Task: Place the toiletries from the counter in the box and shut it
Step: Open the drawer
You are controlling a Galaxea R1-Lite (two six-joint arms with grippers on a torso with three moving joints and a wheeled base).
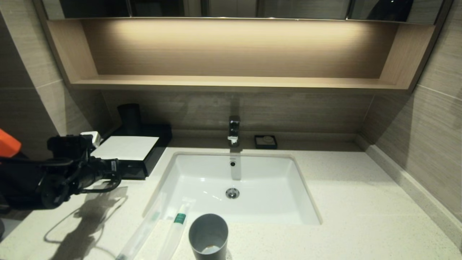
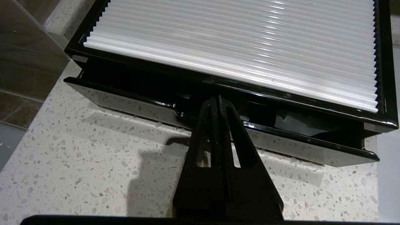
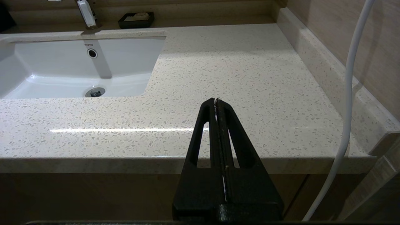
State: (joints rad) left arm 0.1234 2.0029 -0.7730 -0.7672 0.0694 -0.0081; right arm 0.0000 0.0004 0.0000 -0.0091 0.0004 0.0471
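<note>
Left claw (image 2: 218, 100): glossy black slotted tapered fingers; orange patch (image 1: 8, 143) on the arm; white cable (image 3: 350, 93) beside the right.

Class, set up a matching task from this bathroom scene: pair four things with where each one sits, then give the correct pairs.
Things:
1. box
2. soap dish
3. grey cup
4. left gripper

Places:
A. near edge of the counter, in front of the sink
B. at the box's partly open drawer front
C. back of the counter, right of the faucet
D. left of the sink, by the wall

Pairs: 1-D, 2-C, 3-A, 4-B
</note>
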